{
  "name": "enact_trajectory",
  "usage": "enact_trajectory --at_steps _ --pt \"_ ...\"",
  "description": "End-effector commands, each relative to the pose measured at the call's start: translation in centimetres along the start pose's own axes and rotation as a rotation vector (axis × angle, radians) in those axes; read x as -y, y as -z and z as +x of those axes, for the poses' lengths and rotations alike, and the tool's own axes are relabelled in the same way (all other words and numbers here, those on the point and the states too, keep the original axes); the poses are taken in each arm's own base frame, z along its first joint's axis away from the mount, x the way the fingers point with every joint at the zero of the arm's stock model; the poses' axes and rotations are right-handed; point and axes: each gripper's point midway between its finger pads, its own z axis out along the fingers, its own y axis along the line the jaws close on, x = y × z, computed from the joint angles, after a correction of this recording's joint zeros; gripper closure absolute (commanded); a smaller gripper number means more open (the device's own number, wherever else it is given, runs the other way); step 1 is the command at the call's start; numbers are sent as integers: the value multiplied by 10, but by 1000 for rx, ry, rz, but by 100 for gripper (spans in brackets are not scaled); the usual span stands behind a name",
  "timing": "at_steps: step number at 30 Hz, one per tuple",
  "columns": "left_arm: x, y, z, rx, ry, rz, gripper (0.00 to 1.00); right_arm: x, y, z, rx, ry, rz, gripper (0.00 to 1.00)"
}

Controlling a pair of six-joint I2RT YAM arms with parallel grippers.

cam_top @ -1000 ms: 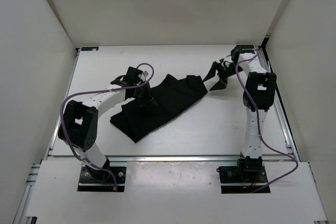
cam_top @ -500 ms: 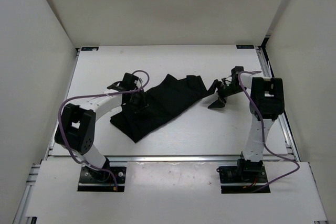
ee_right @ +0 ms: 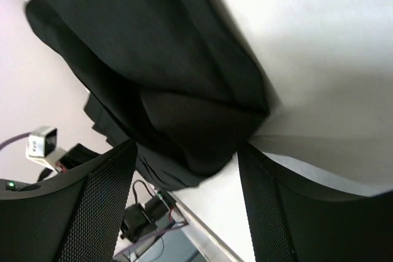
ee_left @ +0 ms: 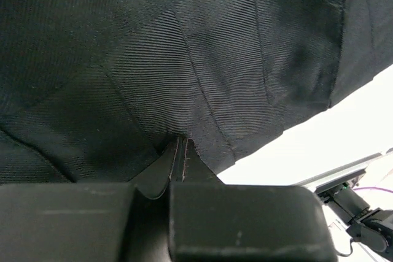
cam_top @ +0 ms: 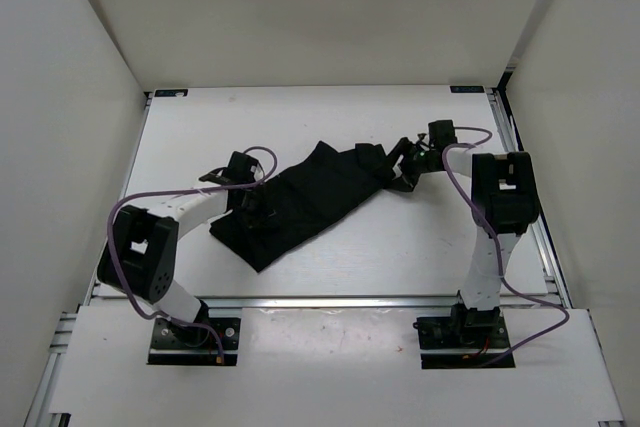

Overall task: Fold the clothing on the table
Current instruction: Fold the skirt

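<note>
While my left pincer (cam_top: 250, 209) is clamped shut on a small ridge of cloth, my right pincer (cam_top: 405, 169) stands wide with nothing gripped in it.

The clothing (cam_top: 300, 202) lies flat on the white desk (cam_top: 400, 247), around the middle and a little to the left. Its long axis runs on a diagonal, from a broader end at the near left to a narrower, bunched end at the far right. The pleat panels run across that slant.

My left arm reaches in from the left, and its pincer sits on the left part of the garment, close to its far edge. In the left wrist view a stitched fold of the black fabric rises in a peak and goes down between my two closed fingers (ee_left: 239, 213). The cloth around it spreads in taut creases away from that pinch, and bare desk shows to the right of the fabric's edge.

My right arm bends over from the right, and its pincer sits at the far-right end of the garment. In the right wrist view the two mesh-faced fingers (ee_right: 92, 213) stand well apart, and the dark rounded end of the cloth lies between them. I cannot tell whether either finger touches it.

A metal rail (cam_top: 330, 300) runs along the near edge of the desk.
</note>
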Motion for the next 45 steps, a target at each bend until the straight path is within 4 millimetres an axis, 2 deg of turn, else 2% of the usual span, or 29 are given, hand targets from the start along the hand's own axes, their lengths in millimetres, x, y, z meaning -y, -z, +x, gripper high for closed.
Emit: enact_trajectory --at_steps 1,3,5,8,12,13,14,19,22,25,27,29,33,36,38,41,43,45 --pt "-1 -2 -8 23 -10 -8 100 17 -18 -19 80 5 46 28" --pt "-5 -5 -7 14 -11 -17 100 23 -20 -20 96 -4 62 29" --pt "-10 -4 -6 10 -5 -24 100 22 -16 -29 139 12 53 31" --pt "-13 -6 -4 7 -2 -28 100 27 -21 -27 146 15 54 31" --pt "-15 -9 4 -14 -11 -35 100 19 -27 -34 166 46 38 37" --pt "-15 -9 6 -20 -11 -35 100 18 -29 -30 156 43 36 39" --pt "-17 -10 11 -32 -9 -37 100 15 -27 -32 164 44 26 47" --pt "-16 -10 9 -31 -10 -38 100 12 -27 -26 157 53 0 83" --pt "-20 -11 11 -42 -6 -49 100 14 -23 -20 157 61 -11 99" --pt "-21 -13 9 -38 -5 -50 100 10 -13 -19 184 93 -31 100" --pt "-21 -14 8 -39 -3 -51 100 2 -4 -20 202 144 -54 100" --pt "-23 -18 8 -53 3 -55 100 -16 9 -22 229 213 -88 100" --pt "-17 -21 2 -54 -5 -54 100 -27 26 -25 251 310 -66 100" --pt "-15 -21 -9 -42 6 -56 100 -17 33 -18 246 299 -26 100" --pt "-11 -19 -14 -40 4 -44 100 2 34 -6 217 229 11 100" --pt "-14 -19 -20 -34 5 -49 100 44 29 24 129 115 90 100" --pt "-18 -19 -22 -34 5 -62 100 57 30 35 106 81 130 100" --pt "-19 -20 -28 -29 -7 -71 100 69 30 47 70 54 156 95"
